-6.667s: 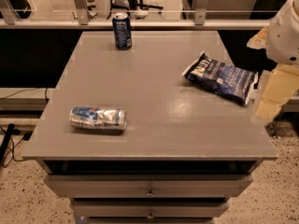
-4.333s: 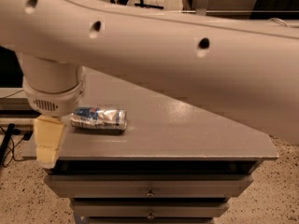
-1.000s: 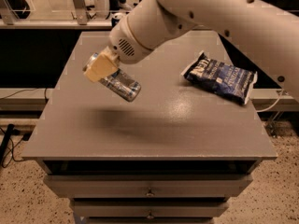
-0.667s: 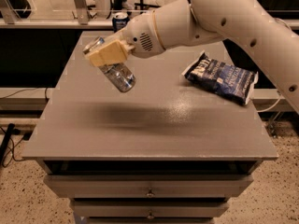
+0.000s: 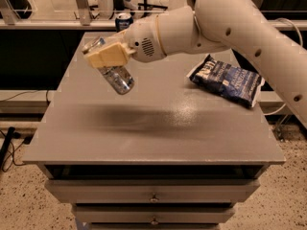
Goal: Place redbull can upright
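Observation:
My gripper (image 5: pixel 106 56) is above the left-middle of the grey table (image 5: pixel 158 123), its tan fingers shut around the redbull can (image 5: pixel 114 74). The slim silver can is held in the air, tilted, with one end up at the left behind the fingers and the other end pointing down to the right. It does not touch the table; its shadow lies on the tabletop below. My white arm reaches in from the upper right.
A dark blue can (image 5: pixel 123 21) stands upright at the table's far edge, partly behind my arm. A blue snack bag (image 5: pixel 226 80) lies at the right. Drawers (image 5: pixel 153 195) front the table below. A railing runs behind.
The can lay on its side at the front left of the table; my gripper took hold of it, lifted it and has been turning it toward vertical while moving slightly left.

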You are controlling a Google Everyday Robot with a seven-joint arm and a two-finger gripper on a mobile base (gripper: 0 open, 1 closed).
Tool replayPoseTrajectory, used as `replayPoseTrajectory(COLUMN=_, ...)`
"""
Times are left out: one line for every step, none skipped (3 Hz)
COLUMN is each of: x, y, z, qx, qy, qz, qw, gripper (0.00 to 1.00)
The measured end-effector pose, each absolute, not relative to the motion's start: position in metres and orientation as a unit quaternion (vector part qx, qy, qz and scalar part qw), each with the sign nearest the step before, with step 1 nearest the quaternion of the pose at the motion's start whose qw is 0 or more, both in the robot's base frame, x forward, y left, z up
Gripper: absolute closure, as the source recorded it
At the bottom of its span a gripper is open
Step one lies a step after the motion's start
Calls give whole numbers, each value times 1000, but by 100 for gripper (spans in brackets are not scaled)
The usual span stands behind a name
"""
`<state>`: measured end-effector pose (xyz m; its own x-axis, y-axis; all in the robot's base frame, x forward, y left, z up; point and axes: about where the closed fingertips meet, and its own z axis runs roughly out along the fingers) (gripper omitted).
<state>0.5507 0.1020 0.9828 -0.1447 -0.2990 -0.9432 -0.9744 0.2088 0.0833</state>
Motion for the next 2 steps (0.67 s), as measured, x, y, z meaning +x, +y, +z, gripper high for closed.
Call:
replayPoseTrajectory(x=553, y=121, z=988, qx=-489, qy=583, qz=425, qw=491, gripper=100)
replayPoseTrajectory(x=560, y=139, z=983, qx=-509, qy=507, qz=435, qw=542, gripper=100)
